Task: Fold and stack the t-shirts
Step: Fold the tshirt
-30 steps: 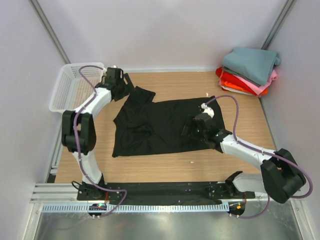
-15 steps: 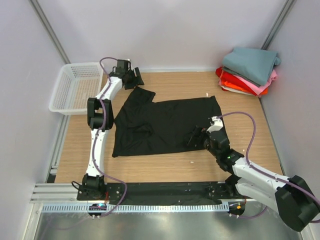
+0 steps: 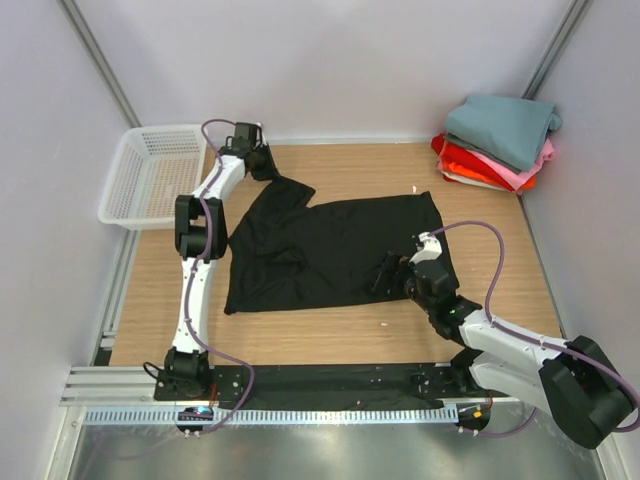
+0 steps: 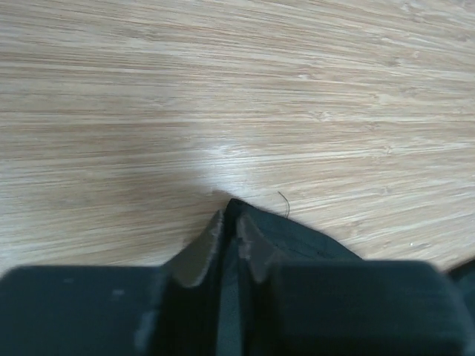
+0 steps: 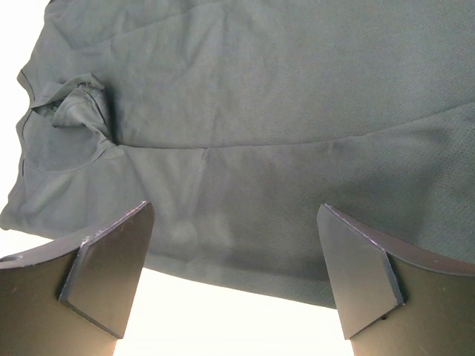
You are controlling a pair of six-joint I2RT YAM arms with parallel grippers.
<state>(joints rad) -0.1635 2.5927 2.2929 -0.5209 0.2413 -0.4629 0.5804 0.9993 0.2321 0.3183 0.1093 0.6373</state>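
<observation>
Left hand (image 3: 266, 165) pinches an outer corner, apparently a sleeve, of the black t-shirt (image 3: 320, 250). Its fingers (image 4: 197, 256) are nearly together on the cloth at the point of the garment nearest the white mesh basket (image 3: 150, 131). The shirt lies spread on the wooden tabletop (image 3: 380, 170), just beside the basket. The folded t-shirts (image 3: 500, 140) sit stacked well apart from the basket, at the tabletop's opposite far corner.

The right hand (image 3: 392, 272) hovers with jaws wide and empty over the shirt near its long front edge. The cloth looks light and limp, likely to sag and crease if lifted at one point. Edges and corners are the best places to take hold, ideally one opposite the left hand.
</observation>
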